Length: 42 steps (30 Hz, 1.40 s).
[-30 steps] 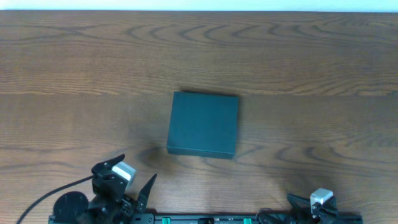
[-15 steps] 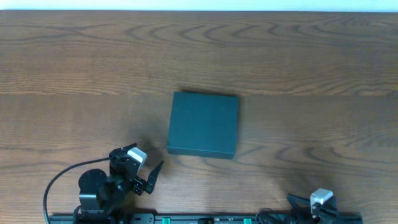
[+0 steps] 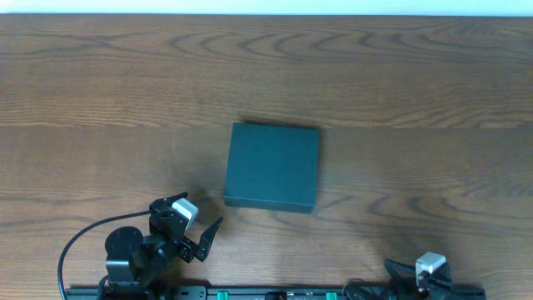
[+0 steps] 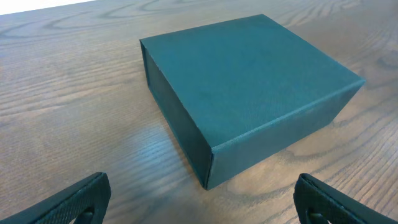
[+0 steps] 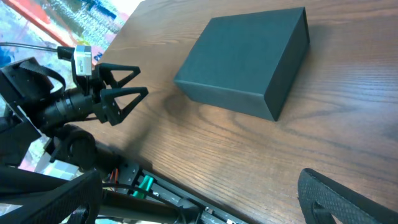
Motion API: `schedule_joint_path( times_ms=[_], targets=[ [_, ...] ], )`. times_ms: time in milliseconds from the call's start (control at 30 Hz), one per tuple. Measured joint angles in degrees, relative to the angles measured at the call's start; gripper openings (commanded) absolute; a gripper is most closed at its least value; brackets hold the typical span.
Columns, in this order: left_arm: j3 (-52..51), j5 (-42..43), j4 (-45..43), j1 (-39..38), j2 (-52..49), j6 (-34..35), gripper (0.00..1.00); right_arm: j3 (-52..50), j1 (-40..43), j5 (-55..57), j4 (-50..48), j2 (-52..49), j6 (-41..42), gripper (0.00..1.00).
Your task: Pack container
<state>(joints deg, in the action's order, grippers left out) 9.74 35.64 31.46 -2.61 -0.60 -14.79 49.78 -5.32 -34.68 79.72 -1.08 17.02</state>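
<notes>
Left gripper (image 5: 142,81) stands spread apart near the closed container (image 3: 272,165), which looks stiff, light and matte; I would take it at the lid edge.

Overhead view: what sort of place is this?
Probably a robotics lab: a wood-grain table, the left arm mounted at its near edge, and blurred clutter beyond it in the right wrist view.

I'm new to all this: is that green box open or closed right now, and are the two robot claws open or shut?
container: closed, lid down flat, resting on the table.
left gripper: open, empty, apart from the container.
right gripper: open, empty, at the table's near edge.
</notes>
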Motion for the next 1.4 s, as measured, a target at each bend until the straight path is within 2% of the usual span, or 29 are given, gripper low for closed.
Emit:
schedule_joint_path(
  times_ms=[367, 533, 600, 700, 933, 1100, 1267, 1400],
  targets=[
    [0.0, 0.0, 0.0, 0.0, 0.0, 0.0, 0.95, 0.0, 0.0, 0.7, -0.1, 0.0, 0.0, 0.99],
    [0.0, 0.1, 0.0, 0.0, 0.0, 0.0, 0.95, -0.1, 0.0, 5.4, -11.3, 0.0, -1.0, 0.99],
    [0.0, 0.2, 0.0, 0.0, 0.0, 0.0, 0.95, -0.2, 0.0, 8.0, -17.4, 0.0, -4.5, 0.99],
    [0.0, 0.2, -0.1, 0.0, 0.0, 0.0, 0.95, -2.6, 0.0, 9.3, -20.8, 0.1, -13.0, 0.99],
    [0.0, 0.2, -0.1, 0.0, 0.0, 0.0, 0.95, -13.6, 0.0, 10.8, -22.3, 0.1, -30.6, 0.99],
    [0.0, 0.2, -0.1, 0.0, 0.0, 0.0, 0.95, -20.8, 0.0, 11.0, -23.3, 0.2, -35.4, 0.99],
    [0.0, 0.2, -0.1, 0.0, 0.0, 0.0, 0.95, -29.6, 0.0, 11.2, -23.3, 0.1, -37.0, 0.99],
    [0.0, 0.2, -0.1, 0.0, 0.0, 0.0, 0.95, -34.0, 0.0, 11.5, -27.0, 0.1, -37.2, 0.99]
  ],
)
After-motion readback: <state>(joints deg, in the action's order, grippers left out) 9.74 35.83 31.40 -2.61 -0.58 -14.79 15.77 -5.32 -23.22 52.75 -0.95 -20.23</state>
